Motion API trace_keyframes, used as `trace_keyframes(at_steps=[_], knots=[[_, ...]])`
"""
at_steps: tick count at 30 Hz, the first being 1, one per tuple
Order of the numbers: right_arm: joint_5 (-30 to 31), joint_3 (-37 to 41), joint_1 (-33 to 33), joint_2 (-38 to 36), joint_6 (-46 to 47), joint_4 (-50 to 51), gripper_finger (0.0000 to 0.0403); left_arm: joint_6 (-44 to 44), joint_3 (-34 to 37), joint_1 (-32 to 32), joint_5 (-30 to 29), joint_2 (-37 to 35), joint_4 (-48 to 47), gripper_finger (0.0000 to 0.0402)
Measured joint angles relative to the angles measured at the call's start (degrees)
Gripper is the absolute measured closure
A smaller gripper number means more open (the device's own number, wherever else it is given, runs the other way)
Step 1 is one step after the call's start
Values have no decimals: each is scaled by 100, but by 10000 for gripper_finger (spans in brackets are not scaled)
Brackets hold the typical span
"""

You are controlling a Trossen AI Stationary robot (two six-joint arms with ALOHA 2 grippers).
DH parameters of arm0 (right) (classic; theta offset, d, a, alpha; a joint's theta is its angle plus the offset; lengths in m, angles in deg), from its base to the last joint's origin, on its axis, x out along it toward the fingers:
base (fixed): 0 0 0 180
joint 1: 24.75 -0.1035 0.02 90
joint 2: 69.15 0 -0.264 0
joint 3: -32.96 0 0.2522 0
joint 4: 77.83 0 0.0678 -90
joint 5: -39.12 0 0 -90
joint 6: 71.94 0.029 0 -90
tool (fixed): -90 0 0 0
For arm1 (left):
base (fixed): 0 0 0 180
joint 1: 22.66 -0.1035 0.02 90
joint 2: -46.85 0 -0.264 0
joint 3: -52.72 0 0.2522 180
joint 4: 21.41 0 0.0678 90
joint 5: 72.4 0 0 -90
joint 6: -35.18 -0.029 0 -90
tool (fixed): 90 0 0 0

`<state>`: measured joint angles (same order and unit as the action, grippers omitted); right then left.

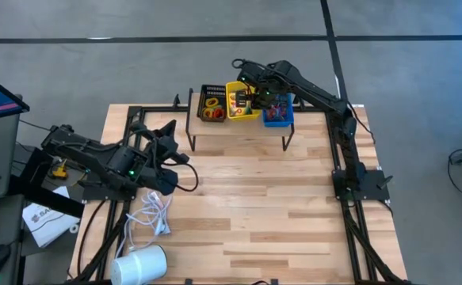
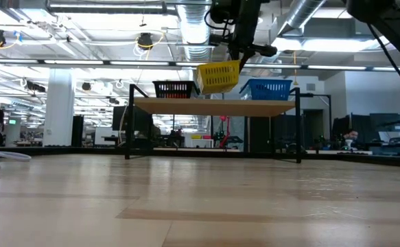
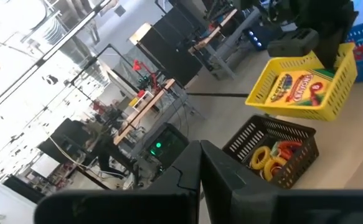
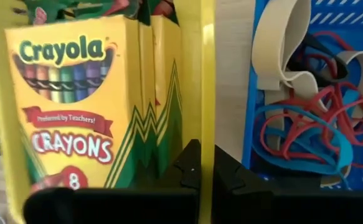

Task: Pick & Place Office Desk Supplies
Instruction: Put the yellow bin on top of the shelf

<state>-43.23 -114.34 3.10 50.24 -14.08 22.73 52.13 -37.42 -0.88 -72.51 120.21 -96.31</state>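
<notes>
Two closed fingers of our right gripper (image 1: 256, 98) pinch the wall of the yellow bin (image 2: 219, 76), so we hold it tilted, one end lifted off the small raised shelf (image 2: 213, 107), probably to carry it. Inside stand crayon boxes (image 4: 88, 99) printed "Crayola", "CRAYONS", "Preferred by Teachers" and "8". Just beside it, the blue bin (image 4: 355, 93) keeps rubber bands (image 4: 306, 134), and the black bin (image 3: 271, 149) keeps coloured rings (image 3: 269, 158). Our left gripper (image 1: 166, 150) waits shut and empty, well apart over the table (image 1: 254, 214).
</notes>
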Motion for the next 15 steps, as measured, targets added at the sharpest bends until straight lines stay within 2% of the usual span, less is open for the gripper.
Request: trace_keyframes(at_steps=[15], knots=[[38,-10,29,83,199,125,403,-33,0,11,7,-39,10,399]])
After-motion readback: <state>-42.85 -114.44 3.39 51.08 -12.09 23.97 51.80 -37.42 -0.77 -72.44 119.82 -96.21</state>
